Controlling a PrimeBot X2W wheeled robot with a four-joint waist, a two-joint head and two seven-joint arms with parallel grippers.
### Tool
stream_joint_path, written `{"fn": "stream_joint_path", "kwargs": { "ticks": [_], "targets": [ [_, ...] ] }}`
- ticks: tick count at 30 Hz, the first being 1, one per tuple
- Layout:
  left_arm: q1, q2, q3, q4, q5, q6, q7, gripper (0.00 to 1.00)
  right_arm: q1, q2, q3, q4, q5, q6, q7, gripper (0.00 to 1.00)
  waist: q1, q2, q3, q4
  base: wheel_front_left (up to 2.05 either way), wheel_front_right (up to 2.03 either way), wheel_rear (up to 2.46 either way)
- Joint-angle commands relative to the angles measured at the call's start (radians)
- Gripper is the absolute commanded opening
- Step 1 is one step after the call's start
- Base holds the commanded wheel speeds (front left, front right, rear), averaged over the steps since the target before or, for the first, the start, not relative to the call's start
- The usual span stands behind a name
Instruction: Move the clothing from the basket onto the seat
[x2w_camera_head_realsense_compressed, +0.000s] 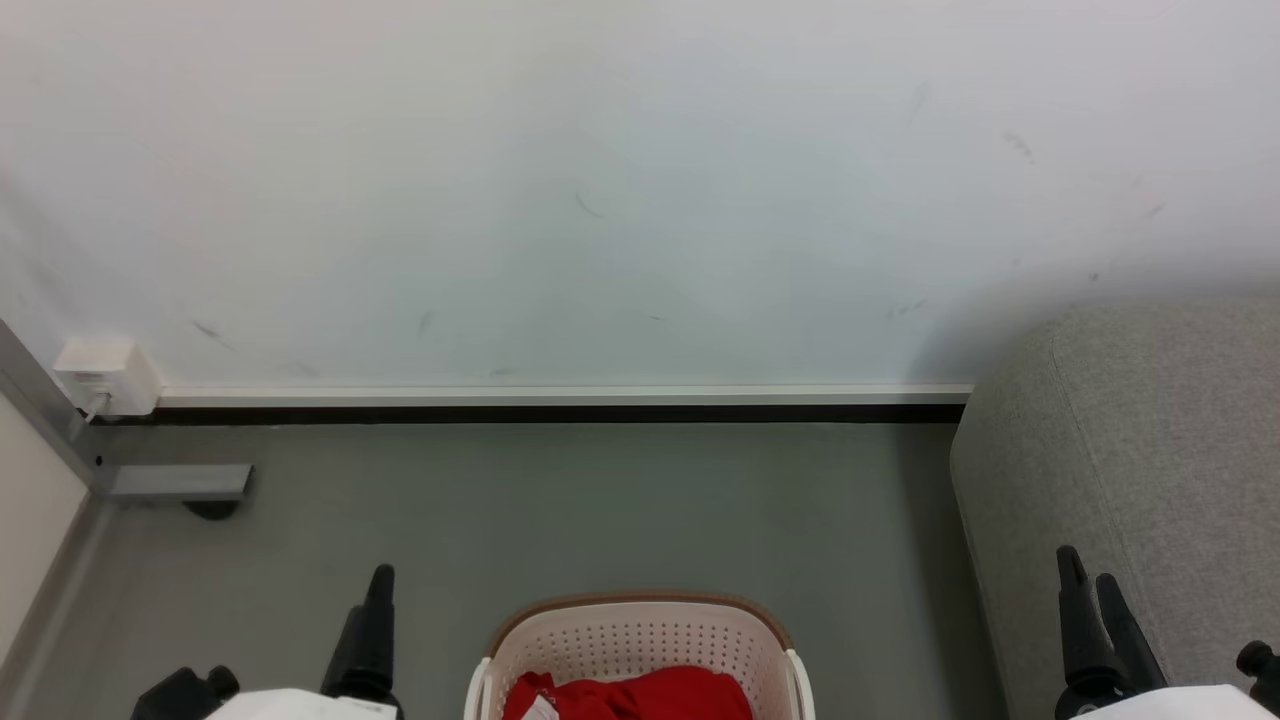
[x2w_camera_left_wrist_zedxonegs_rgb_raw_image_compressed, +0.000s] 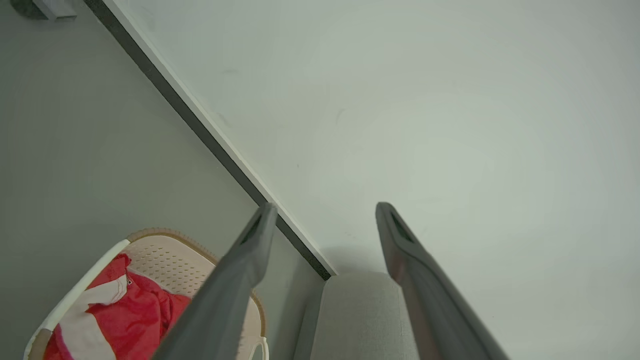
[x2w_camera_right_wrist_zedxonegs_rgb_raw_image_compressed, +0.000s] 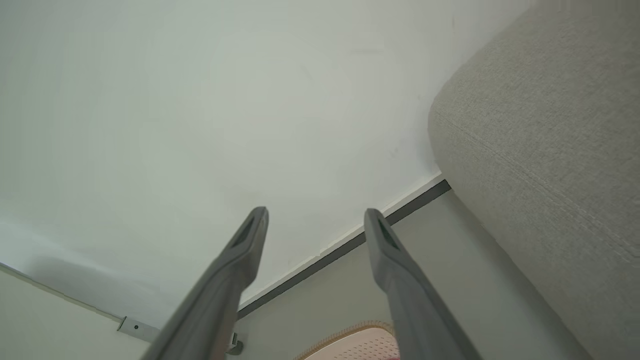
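Observation:
The red clothing (x2w_camera_head_realsense_compressed: 640, 695) lies bunched inside the cream-white basket (x2w_camera_head_realsense_compressed: 640, 625) at the bottom middle of the head view. In the left wrist view the clothing (x2w_camera_left_wrist_zedxonegs_rgb_raw_image_compressed: 130, 315) shows white trim and sits in the basket (x2w_camera_left_wrist_zedxonegs_rgb_raw_image_compressed: 175, 255) at the lower left. The grey seat (x2w_camera_head_realsense_compressed: 1150, 470) rises at the right; it also shows as the seat (x2w_camera_right_wrist_zedxonegs_rgb_raw_image_compressed: 545, 150) and the seat (x2w_camera_left_wrist_zedxonegs_rgb_raw_image_compressed: 360, 315). My left gripper (x2w_camera_head_realsense_compressed: 380, 580) hangs left of the basket, and the left gripper (x2w_camera_left_wrist_zedxonegs_rgb_raw_image_compressed: 322, 210) is open and empty. My right gripper (x2w_camera_head_realsense_compressed: 1088, 570) is in front of the seat, and the right gripper (x2w_camera_right_wrist_zedxonegs_rgb_raw_image_compressed: 315, 215) is open and empty.
A white wall with a dark skirting strip (x2w_camera_head_realsense_compressed: 560, 412) runs behind the grey floor (x2w_camera_head_realsense_compressed: 600, 500). A white wall socket (x2w_camera_head_realsense_compressed: 105, 375) and a grey metal foot (x2w_camera_head_realsense_compressed: 180, 483) sit at the far left, beside a pale panel.

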Motion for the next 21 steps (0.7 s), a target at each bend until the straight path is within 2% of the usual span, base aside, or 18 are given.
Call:
{"fn": "stream_joint_path", "kwargs": {
  "ticks": [1,13,21],
  "targets": [
    [-0.003,0.007,-0.005,-0.018,0.057,0.005,-0.016,1.0,-0.007,-0.011,0.009,-0.019,-0.055,-0.001,-0.012,1.0,0.0,0.0,0.0,0.001,0.0,0.0,0.0],
    [0.012,0.01,-0.032,-0.054,0.322,0.048,-0.055,1.0,0.008,-0.013,0.034,-0.031,-0.248,-0.001,-0.053,1.0,0.0,0.0,-0.002,0.005,0.0,0.0,0.0],
    [0.022,0.018,-0.048,-0.078,0.448,0.08,-0.081,1.0,0.012,-0.014,0.049,-0.033,-0.35,-0.001,-0.078,1.0,0.0,0.0,-0.002,0.009,0.0,0.0,0.0]
  ]
}}
